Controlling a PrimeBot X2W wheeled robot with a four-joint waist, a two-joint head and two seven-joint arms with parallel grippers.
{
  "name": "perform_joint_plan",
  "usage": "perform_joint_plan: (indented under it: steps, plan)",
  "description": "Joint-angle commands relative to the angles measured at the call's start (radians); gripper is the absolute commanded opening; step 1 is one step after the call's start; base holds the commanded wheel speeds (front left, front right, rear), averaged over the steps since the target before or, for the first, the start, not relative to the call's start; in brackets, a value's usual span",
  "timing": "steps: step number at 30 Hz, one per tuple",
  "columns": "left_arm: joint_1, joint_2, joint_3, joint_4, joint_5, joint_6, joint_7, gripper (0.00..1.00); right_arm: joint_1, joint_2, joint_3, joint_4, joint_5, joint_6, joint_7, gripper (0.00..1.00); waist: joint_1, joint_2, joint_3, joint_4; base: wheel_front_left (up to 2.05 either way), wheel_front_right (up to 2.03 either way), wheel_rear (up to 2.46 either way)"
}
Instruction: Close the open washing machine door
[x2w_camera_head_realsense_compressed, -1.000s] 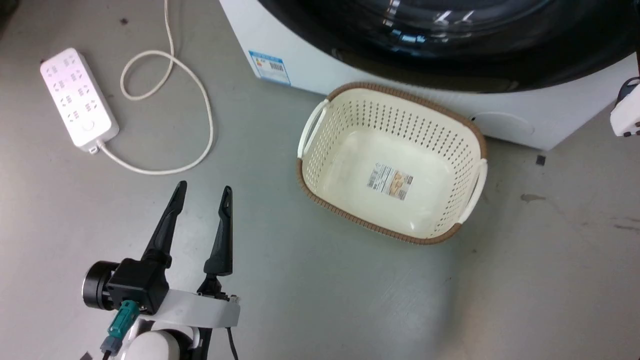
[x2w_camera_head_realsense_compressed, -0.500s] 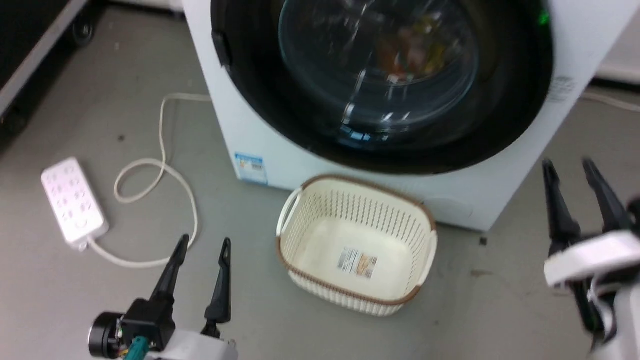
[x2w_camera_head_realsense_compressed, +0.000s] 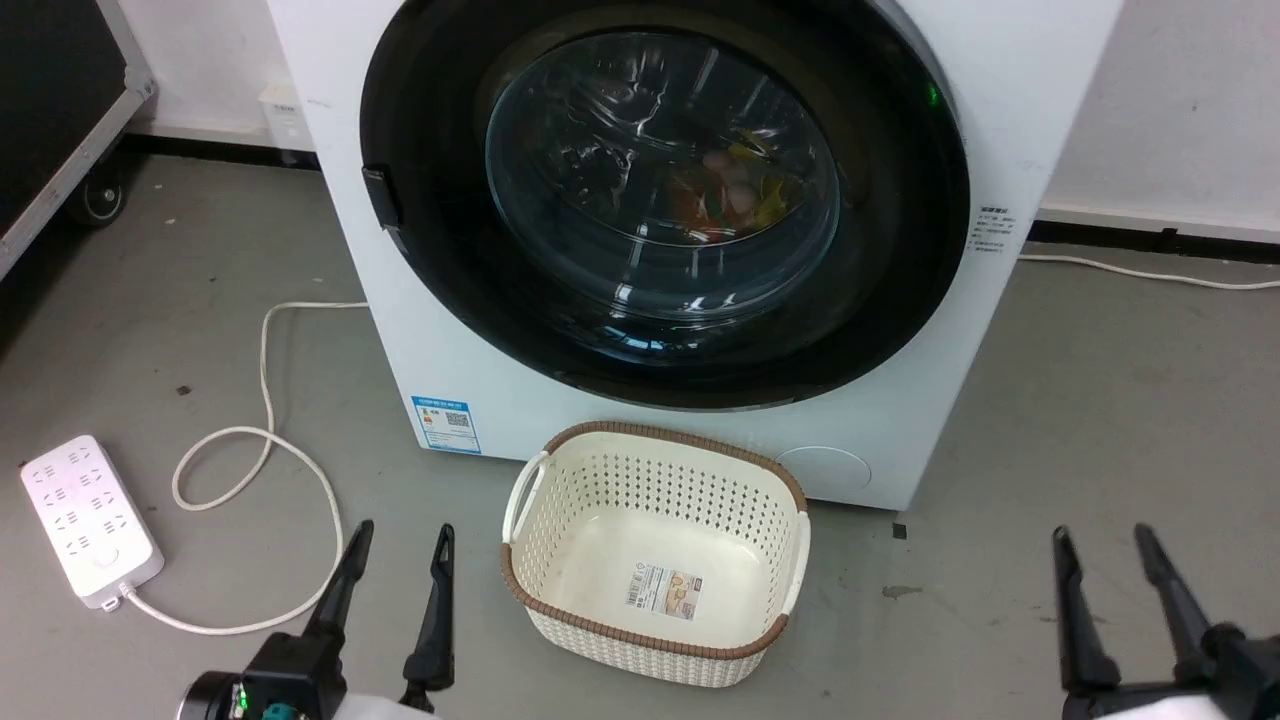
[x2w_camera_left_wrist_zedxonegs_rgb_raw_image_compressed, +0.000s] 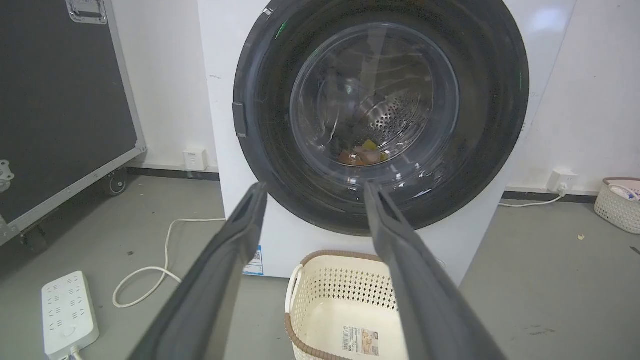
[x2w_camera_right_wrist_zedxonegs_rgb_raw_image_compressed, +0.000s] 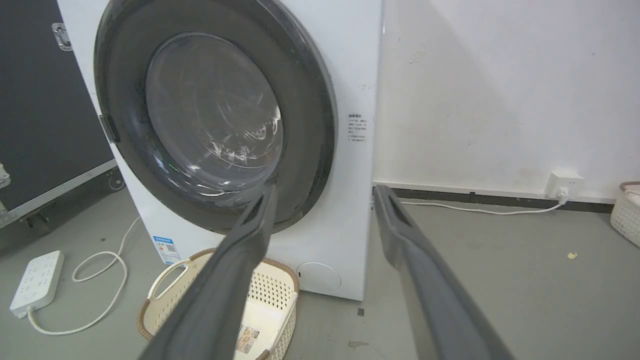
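Note:
The washing machine door (x2w_camera_head_realsense_compressed: 900, 250) is a round glossy black ring around a bulging glass window. It lies flat against the white machine front (x2w_camera_head_realsense_compressed: 1010, 90), and I see no gap at its edge. Coloured items show behind the glass. The door (x2w_camera_left_wrist_zedxonegs_rgb_raw_image_compressed: 492, 100) and its left-edge handle (x2w_camera_left_wrist_zedxonegs_rgb_raw_image_compressed: 239, 120) face my left gripper (x2w_camera_left_wrist_zedxonegs_rgb_raw_image_compressed: 315, 187), which is open and empty. My right gripper (x2w_camera_right_wrist_zedxonegs_rgb_raw_image_compressed: 326, 190) is also open and empty, short of the door (x2w_camera_right_wrist_zedxonegs_rgb_raw_image_compressed: 310, 100). In the head view, the left gripper (x2w_camera_head_realsense_compressed: 402, 533) and right gripper (x2w_camera_head_realsense_compressed: 1100, 538) hang low over the floor, both apart from the machine.
A cream perforated basket (x2w_camera_head_realsense_compressed: 650, 430) with a brown rim stands on the floor right below the door, between my grippers. A white power strip (x2w_camera_head_realsense_compressed: 90, 520) and its looped cord (x2w_camera_head_realsense_compressed: 265, 440) lie to the left. A black wheeled case (x2w_camera_head_realsense_compressed: 50, 100) stands far left. A small basket (x2w_camera_left_wrist_zedxonegs_rgb_raw_image_compressed: 620, 202) sits by the right wall.
The head camera has tilted up, so the whole door is now in the picture instead of its lower edge. My right gripper now shows at the lower right. The door itself looks unmoved.

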Motion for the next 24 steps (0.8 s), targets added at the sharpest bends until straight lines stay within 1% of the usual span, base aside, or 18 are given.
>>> perform_joint_plan:
  steps: [1,9,12,15,16,24]
  plan:
    - [0.018,0.004,-0.001,0.003,-0.004,-0.002,-0.004,1.00,0.021,0.005,0.008,0.003,0.006,0.001,-0.010,1.00,0.0000,0.0000,-0.002,-0.003,0.00,0.00,0.00]
    - [0.012,0.011,-0.012,0.032,0.000,-0.004,-0.004,1.00,0.042,0.005,0.023,0.044,0.014,0.001,-0.027,1.00,0.0000,0.0000,-0.004,-0.011,0.00,0.00,0.00]
    - [0.009,0.009,-0.010,0.046,-0.010,-0.004,-0.004,1.00,0.040,0.006,0.023,0.058,0.047,0.001,-0.028,1.00,0.0000,0.0000,-0.004,-0.013,0.00,0.00,0.00]
    - [0.005,0.008,-0.013,0.056,-0.018,-0.005,-0.004,1.00,0.037,0.006,0.022,0.061,0.053,0.001,-0.029,1.00,0.0000,0.0000,-0.003,-0.010,0.00,0.00,0.00]
    - [0.011,0.006,-0.014,0.055,-0.017,-0.003,0.000,0.00,0.035,0.002,0.023,0.058,0.049,0.000,-0.022,0.00,0.0001,0.0000,-0.003,-0.010,0.00,0.00,0.00]
    - [0.009,0.003,-0.013,0.051,-0.014,0.002,0.011,0.00,0.030,0.002,0.027,0.056,0.043,0.000,-0.011,0.00,0.0001,0.0000,-0.002,-0.011,0.00,0.00,0.00]
